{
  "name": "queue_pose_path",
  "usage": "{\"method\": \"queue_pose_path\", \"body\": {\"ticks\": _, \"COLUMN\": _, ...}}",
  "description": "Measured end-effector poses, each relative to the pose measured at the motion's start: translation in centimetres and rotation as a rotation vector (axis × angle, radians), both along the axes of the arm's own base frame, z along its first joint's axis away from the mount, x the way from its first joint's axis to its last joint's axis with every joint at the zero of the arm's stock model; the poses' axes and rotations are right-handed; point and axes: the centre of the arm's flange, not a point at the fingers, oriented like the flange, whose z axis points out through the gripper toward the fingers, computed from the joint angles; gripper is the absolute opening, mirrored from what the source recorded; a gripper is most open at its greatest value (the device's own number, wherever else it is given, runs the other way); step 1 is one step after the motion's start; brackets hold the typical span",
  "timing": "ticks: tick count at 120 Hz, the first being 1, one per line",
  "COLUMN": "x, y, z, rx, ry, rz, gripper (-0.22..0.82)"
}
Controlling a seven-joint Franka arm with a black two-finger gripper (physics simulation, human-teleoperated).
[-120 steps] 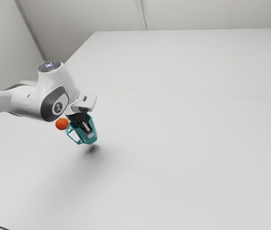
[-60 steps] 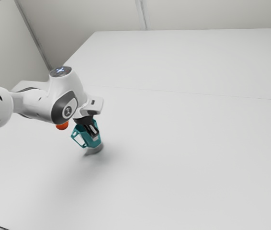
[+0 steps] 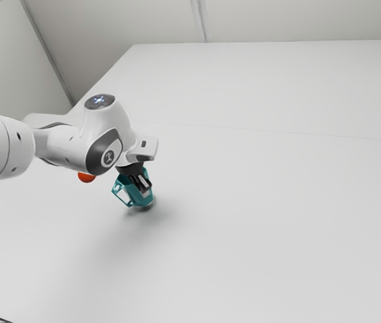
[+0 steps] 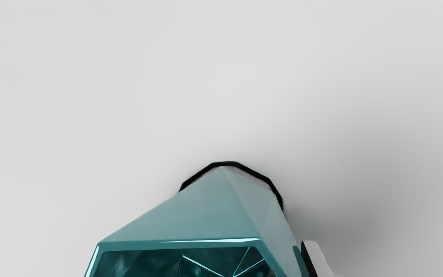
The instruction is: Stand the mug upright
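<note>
Apparently at the final righting and lowering step, with the gripper (image 3: 144, 191) clamped on the mug (image 3: 136, 194) at its wall. Low over the table (image 3: 258, 222), mouth upward but tilted, handle toward the exterior view's left; base contact impossible to tell. Next, probably, to level the base, seat it flat, then release; at risk of tipping if freed while leaning. Open-mouthed, with bare facets inside and no contents discernible in the visible part.
</note>
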Motion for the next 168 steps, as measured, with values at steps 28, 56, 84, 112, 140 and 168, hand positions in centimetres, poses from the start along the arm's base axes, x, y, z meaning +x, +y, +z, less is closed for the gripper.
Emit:
{"method": "queue_pose_path", "body": {"ticks": 28, "x": 0.0, "y": 0.0, "z": 0.0, "rx": -0.008, "ry": -0.005, "rz": 0.006, "gripper": -0.06}}
{"method": "queue_pose_path", "body": {"ticks": 56, "x": 0.1, "y": 0.0, "z": 0.1, "rx": -0.011, "ry": -0.008, "rz": 0.004, "gripper": 0.14}}
{"method": "queue_pose_path", "body": {"ticks": 84, "x": 0.3, "y": -0.1, "z": 1.3, "rx": -0.014, "ry": -0.031, "rz": 0.000, "gripper": 0.26}}
{"method": "queue_pose_path", "body": {"ticks": 112, "x": 0.8, "y": -0.6, "z": 5.4, "rx": -0.035, "ry": -0.074, "rz": 0.003, "gripper": 0.31}}
{"method": "queue_pose_path", "body": {"ticks": 140, "x": 4.3, "y": -1.1, "z": 15.2, "rx": -0.055, "ry": -0.120, "rz": 0.030, "gripper": 0.43}}
{"method": "queue_pose_path", "body": {"ticks": 168, "x": 9.1, "y": 0.2, "z": 21.0, "rx": -0.064, "ry": -0.009, "rz": 0.145, "gripper": 0.55}}
